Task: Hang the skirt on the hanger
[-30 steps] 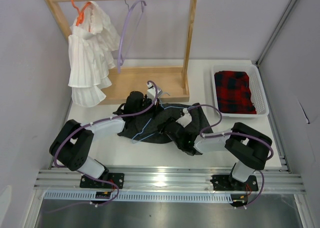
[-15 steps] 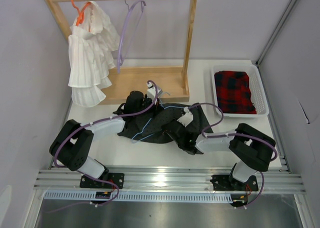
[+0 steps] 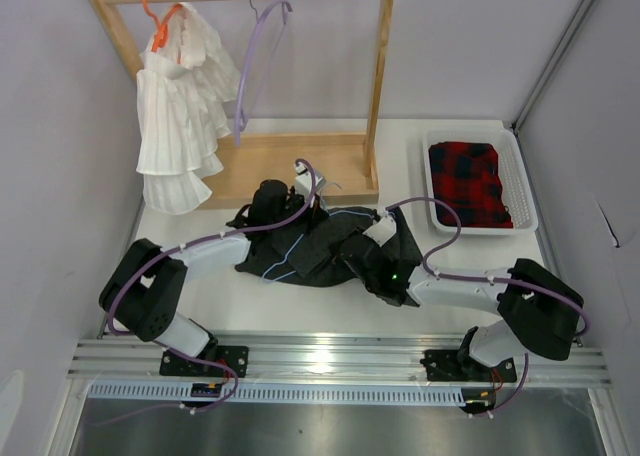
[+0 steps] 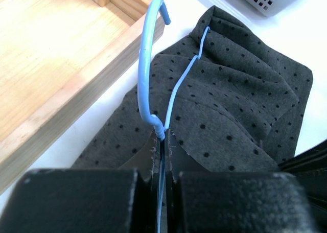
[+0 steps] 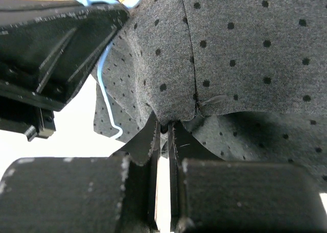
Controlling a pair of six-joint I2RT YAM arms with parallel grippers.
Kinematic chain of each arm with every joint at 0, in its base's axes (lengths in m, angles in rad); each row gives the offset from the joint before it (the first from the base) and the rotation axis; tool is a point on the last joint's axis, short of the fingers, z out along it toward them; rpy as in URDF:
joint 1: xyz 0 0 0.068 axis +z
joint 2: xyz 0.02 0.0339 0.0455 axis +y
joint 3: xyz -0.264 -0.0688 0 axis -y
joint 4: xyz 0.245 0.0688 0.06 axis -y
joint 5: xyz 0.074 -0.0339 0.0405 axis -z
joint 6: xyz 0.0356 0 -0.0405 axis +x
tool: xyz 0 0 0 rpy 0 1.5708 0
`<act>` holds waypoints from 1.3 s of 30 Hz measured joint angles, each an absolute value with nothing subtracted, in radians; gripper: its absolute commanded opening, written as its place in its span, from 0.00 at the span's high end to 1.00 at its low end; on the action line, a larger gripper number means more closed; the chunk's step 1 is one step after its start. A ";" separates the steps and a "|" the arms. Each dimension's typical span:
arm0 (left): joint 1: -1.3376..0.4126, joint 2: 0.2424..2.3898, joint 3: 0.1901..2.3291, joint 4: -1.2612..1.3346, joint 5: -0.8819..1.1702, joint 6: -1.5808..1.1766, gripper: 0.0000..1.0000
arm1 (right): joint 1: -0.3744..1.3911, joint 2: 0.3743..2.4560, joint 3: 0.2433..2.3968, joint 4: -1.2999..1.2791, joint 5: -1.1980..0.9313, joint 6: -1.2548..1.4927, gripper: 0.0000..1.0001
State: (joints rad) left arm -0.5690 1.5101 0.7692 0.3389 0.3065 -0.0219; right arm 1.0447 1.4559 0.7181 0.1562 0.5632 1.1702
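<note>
The white surface [image 3: 210,296] carries a wooden garment rack [image 3: 378,86] at the back. A white pleated garment [image 3: 180,106] hangs there on an orange hanger [image 3: 150,16], next to a bare purple hanger [image 3: 262,56]. At the right a white basket [image 3: 522,181] holds a red-and-black plaid cloth [image 3: 468,181].

The dark dotted skirt [image 3: 315,246] lies bunched on the surface in front of the rack's base, between the two arms. The light-blue wire hanger [image 3: 285,258] lies on it, with parts of the wire showing over the fabric.

The left tool [image 3: 300,204] is closed on the hanger's neck, just below the hook. The right tool [image 3: 352,254] is pinched narrow on a fold of the skirt's edge.

By my reading the task is at an early-to-middle stage. Both things are gripped and brought together. The skirt is already partly threaded through the hanger, over its bottom bar, but nothing has been lifted toward the rack.

The overhead view gives the layout but hides both grips under the wrists. The left wrist view shows the hook [image 4: 143,74] curving up from the left tool [image 4: 162,141]. One wire shoulder runs over the skirt [image 4: 240,105], beside the rack's wooden base [image 4: 56,64]. The right wrist view shows the skirt [image 5: 245,49] gathered into the right tool [image 5: 163,128], and a seam in the cloth. It also shows a loop of the hanger [image 5: 103,85] at the fabric's edge; it passes under the cloth.
</note>
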 measured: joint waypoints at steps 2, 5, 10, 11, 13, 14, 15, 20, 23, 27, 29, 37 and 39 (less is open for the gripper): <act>-0.569 1.510 0.776 0.338 0.308 -0.018 1.00 | 1.045 1.435 0.718 0.134 0.560 1.168 1.00; -0.569 1.510 0.779 0.341 0.311 -0.017 1.00 | 1.045 1.399 0.718 0.105 0.559 1.162 1.00; -0.569 1.507 0.782 0.340 0.307 -0.009 1.00 | 1.050 1.371 0.714 0.064 0.554 1.155 1.00; -0.569 1.507 0.787 0.337 0.307 -0.005 1.00 | 1.053 1.366 0.710 0.056 0.553 1.154 1.00; -0.569 1.507 0.793 0.338 0.306 0.000 1.00 | 1.062 1.357 0.706 0.033 0.549 1.151 1.00; -0.569 1.505 0.794 0.342 0.306 0.000 1.00 | 1.067 1.354 0.705 0.025 0.547 1.151 1.00; -0.569 1.502 0.794 0.343 0.306 0.000 1.00 | 1.073 1.352 0.705 0.015 0.545 1.151 1.00; -0.569 1.467 0.794 0.354 0.301 0.001 1.00 | 1.107 1.344 0.698 -0.031 0.542 1.150 1.00; -0.569 1.451 0.794 0.374 0.299 0.001 1.00 | 1.141 1.330 0.695 -0.061 0.543 1.150 1.00; -0.569 1.441 0.794 0.382 0.299 0.001 1.00 | 1.180 1.302 0.686 -0.093 0.550 1.153 1.00; -0.569 1.435 0.794 0.379 0.299 0.003 1.00 | 1.193 1.277 0.668 -0.110 0.555 1.157 1.00; -0.562 1.322 0.794 0.289 0.270 0.036 1.00 | 1.203 1.153 0.611 -0.189 0.590 1.177 1.00; -0.558 1.293 0.797 0.269 0.264 0.046 1.00 | 1.203 1.150 0.611 -0.189 0.588 1.174 1.00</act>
